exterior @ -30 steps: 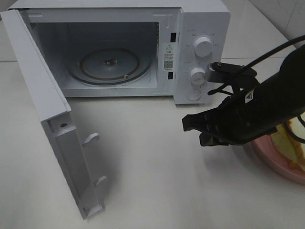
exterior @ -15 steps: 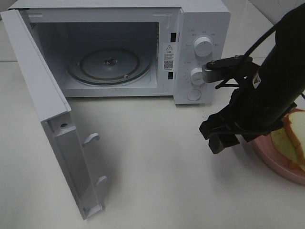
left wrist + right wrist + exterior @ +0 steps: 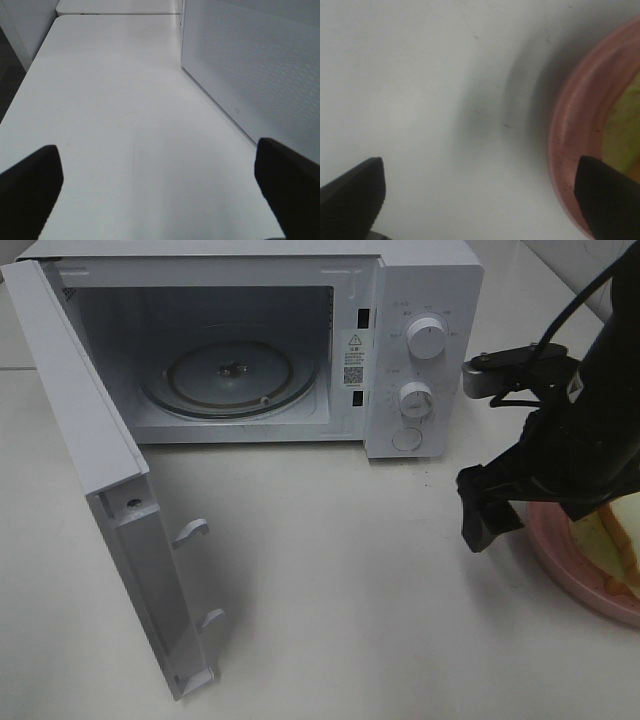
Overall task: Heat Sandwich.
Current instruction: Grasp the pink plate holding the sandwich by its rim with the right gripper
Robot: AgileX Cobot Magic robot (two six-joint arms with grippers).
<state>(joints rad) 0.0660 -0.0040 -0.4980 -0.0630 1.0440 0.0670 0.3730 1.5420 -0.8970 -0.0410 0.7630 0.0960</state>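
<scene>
The microwave (image 3: 425, 280) has a smooth white casing with a soft sheen and plastic-looking knobs (image 3: 427, 338). Its turntable (image 3: 230, 375) is clear, glossy glass, and its door (image 3: 250, 65) carries a finely perforated panel. The table (image 3: 330, 580) is a smooth, matt off-white top with faint scuffs, while the plate (image 3: 565, 150) is glossy, speckled pink, perhaps plastic or glazed ceramic, though the blur hides which. The right gripper (image 3: 480, 200) and left gripper (image 3: 160, 195) are matt black, and the sandwich (image 3: 605, 540) looks soft and porous.

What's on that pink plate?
A sandwich: pale bread, yellowish filling. The robot's black arm covers most of it, and the plate runs past the picture's edge.
</scene>
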